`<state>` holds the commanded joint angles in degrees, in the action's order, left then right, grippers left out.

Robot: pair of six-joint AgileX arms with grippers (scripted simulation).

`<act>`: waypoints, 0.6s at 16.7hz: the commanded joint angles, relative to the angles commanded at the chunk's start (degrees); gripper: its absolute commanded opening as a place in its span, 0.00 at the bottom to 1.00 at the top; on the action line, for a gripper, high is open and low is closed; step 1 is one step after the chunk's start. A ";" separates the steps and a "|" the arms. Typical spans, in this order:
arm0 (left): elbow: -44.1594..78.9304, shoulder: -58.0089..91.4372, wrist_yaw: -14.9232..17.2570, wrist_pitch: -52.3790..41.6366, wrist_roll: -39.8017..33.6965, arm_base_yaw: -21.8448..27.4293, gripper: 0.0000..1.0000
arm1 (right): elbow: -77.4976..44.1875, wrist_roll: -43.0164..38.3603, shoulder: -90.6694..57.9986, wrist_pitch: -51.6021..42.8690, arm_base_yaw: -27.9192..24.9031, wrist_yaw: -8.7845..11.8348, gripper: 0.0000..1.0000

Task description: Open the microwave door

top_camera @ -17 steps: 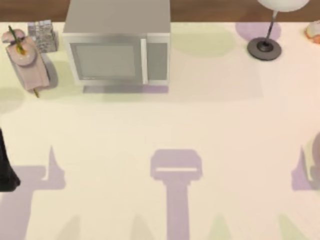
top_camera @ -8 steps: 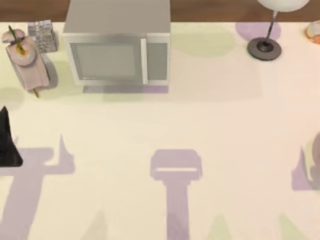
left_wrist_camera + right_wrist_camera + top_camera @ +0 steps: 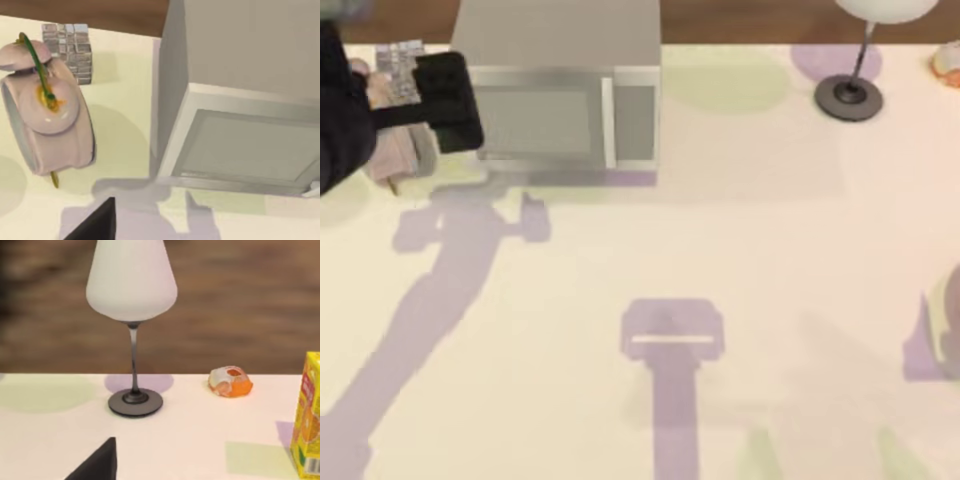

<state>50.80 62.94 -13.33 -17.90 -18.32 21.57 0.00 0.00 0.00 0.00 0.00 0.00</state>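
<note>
My left arm has swung up from the table's left edge at about nine o'clock to ten o'clock, and my left gripper (image 3: 445,100) now sits at the left end of the microwave door (image 3: 535,120), covering the pink object (image 3: 405,150) beside it. Its shadow (image 3: 470,225) has followed.

Glowing evenly bright across the pale cream table (image 3: 790,240), with no glare anywhere. Throwing soft lilac and yellow-green shadows toward the table's near edge, the longest one trailing from the black left arm (image 3: 350,110) at the far left corner. Blurring the brown wooden backdrop (image 3: 240,300) behind the white-shaded lamp (image 3: 131,282).
</note>
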 joint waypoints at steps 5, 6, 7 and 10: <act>20.23 27.04 -5.16 -6.73 -7.38 8.51 1.00 | 0.00 0.00 0.00 0.00 0.00 0.00 1.00; 23.34 31.26 -6.01 -8.02 -8.53 9.92 1.00 | 0.00 0.00 0.00 0.00 0.00 0.00 1.00; 26.12 34.98 -6.79 -9.25 -9.55 11.21 1.00 | 0.00 0.00 0.00 0.00 0.00 0.00 1.00; 32.20 42.90 -8.51 -12.23 -11.76 14.07 1.00 | 0.00 0.00 0.00 0.00 0.00 0.00 1.00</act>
<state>82.99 105.84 -21.84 -30.13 -30.07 35.64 0.00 0.00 0.00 0.00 0.00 0.00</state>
